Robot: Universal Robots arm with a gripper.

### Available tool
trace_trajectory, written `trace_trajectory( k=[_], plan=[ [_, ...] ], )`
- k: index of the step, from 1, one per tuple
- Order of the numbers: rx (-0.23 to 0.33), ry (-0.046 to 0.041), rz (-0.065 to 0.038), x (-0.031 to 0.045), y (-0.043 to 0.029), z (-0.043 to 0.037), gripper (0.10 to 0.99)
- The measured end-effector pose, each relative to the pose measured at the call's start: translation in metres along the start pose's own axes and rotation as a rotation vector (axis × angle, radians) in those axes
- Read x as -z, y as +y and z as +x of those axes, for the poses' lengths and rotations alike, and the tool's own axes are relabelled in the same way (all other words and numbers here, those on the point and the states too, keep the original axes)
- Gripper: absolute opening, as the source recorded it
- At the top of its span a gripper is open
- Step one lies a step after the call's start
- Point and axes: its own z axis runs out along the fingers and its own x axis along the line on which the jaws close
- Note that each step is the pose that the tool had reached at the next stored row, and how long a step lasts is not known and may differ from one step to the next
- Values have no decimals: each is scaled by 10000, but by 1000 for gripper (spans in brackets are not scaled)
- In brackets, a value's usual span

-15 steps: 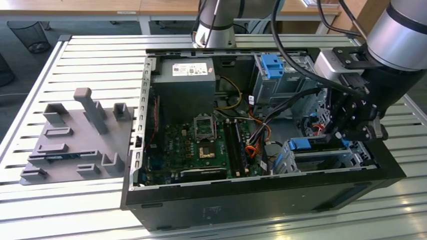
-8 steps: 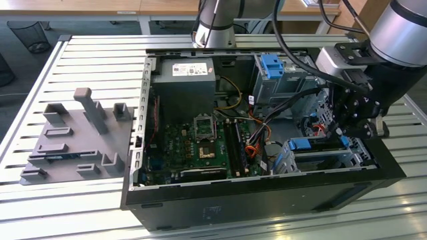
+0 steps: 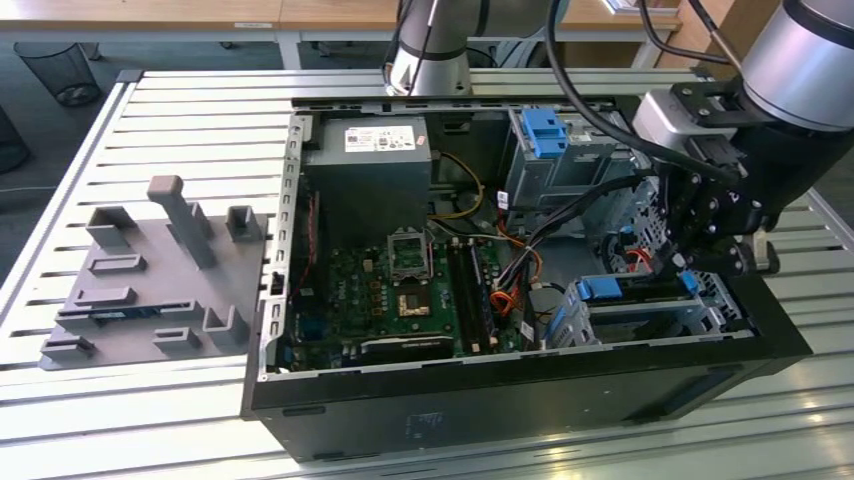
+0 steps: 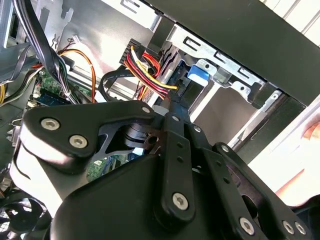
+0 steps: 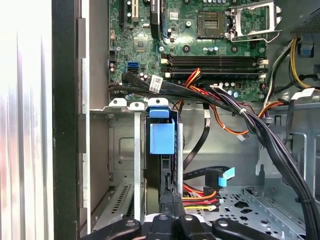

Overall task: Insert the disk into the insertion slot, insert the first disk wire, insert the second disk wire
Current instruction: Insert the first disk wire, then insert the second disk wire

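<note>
The disk (image 3: 638,291) sits in its bright blue frame (image 5: 162,136) inside the insertion slot (image 3: 661,320), the low silver cage at the case's corner on the exterior view's right. My gripper (image 3: 674,266) reaches down into the case right at the disk's end. In both wrist views its fingertips (image 5: 172,212) are shut on a black connector with red, yellow and orange wires (image 4: 150,75), held against the disk's edge beside the blue frame (image 4: 196,75). A second black wire with a light blue plug (image 5: 224,176) lies loose on the case floor, apart from the disk.
A thick black cable bundle (image 5: 270,140) runs across the case beside my gripper. The motherboard (image 3: 400,290) and power supply (image 3: 367,175) fill the case's other half. A taller grey bay with a blue tab (image 3: 545,130) stands behind. A grey fixture plate (image 3: 154,275) lies on the table.
</note>
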Motion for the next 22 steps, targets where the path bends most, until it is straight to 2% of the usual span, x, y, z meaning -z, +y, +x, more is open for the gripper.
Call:
trace_trajectory(
  k=[15,22],
  plan=[
    [0,1,0,21,15,1,106],
    [1,2,0,23,80,1,106]
  ],
)
